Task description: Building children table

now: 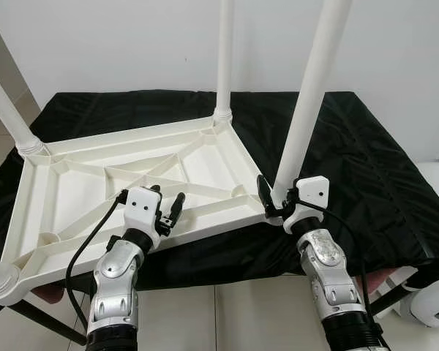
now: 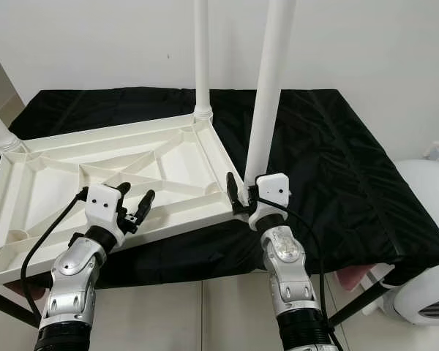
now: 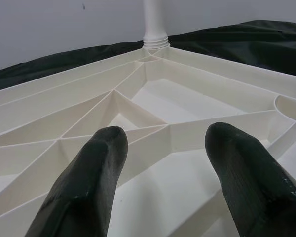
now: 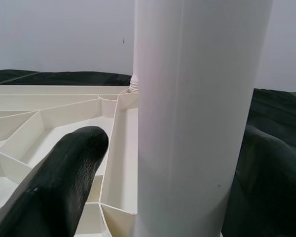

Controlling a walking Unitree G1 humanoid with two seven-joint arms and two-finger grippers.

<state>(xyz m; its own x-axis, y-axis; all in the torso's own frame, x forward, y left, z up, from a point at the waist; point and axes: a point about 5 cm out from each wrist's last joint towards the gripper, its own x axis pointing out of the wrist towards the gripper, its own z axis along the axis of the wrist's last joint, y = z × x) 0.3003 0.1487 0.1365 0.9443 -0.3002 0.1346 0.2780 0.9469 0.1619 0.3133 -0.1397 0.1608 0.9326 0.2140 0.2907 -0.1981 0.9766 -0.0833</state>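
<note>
Seating the near-right white plastic tube leg [image 1: 307,102] into its corner socket looks like the step in hand. Leg stands at the near right corner of the upside-down white ribbed plastic tabletop [image 1: 95,190], which lies underside-up on a black cloth-covered surface [image 1: 351,146].

Right gripper [image 1: 278,196] is at the leg's base, black fingers [image 4: 59,182] spread either side of the tube, straddling it. Wrist view shows a finger each side; whether the pads actually press the plastic I can't tell.

Left gripper [image 1: 169,211] hovers over the near long rim of the tabletop, fingers [image 3: 91,182] spread apart, holding nothing, ribs visible between them.

Far-right white leg [image 1: 224,58] stands in its collar; far-left white leg [image 1: 11,110] leans outward from its corner; a near-left corner socket [image 1: 0,281] with a leg stub shows at the frame edge.

My take on doing it well:
- keep the tube square to the socket; it looks slightly tilted, so correct before loading it
- push or twist along the tube axis, grip low near the collar
- drop the left gripper onto the rim to brace, since the tabletop overhangs the cloth edge and could tip or slide
- don't clip the neighbouring legs with the wrist
</note>
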